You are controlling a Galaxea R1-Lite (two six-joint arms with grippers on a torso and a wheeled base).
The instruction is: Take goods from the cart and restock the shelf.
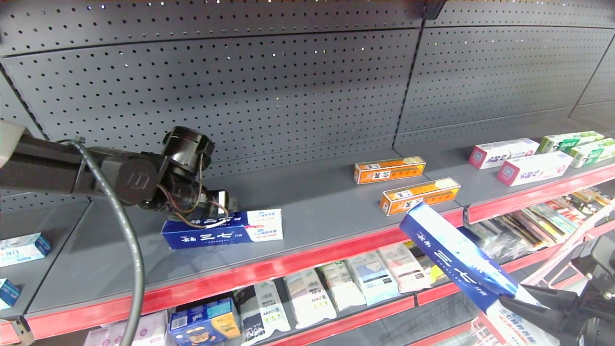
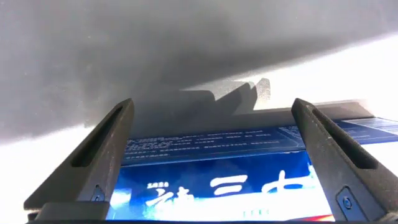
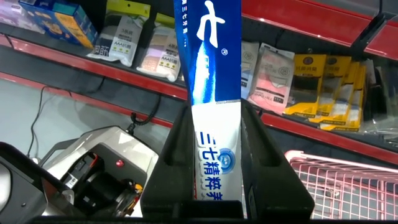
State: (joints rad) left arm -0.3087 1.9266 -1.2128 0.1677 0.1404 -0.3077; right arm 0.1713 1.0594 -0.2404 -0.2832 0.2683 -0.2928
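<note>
A blue and white toothpaste box lies flat on the grey shelf, near the red front edge. My left gripper hovers just behind and over it. In the left wrist view its fingers stand wide apart, open, with the box below and between them. Low at the right, my right gripper is shut on a second blue and white toothpaste box, which tilts up toward the shelf's front edge. The right wrist view shows this box clamped between the gripper's two fingers.
Two orange boxes lie mid-shelf; white-pink boxes and green ones lie farther right. A small box sits at far left. Packets fill the lower shelf. The cart's pink wire basket is under the right arm.
</note>
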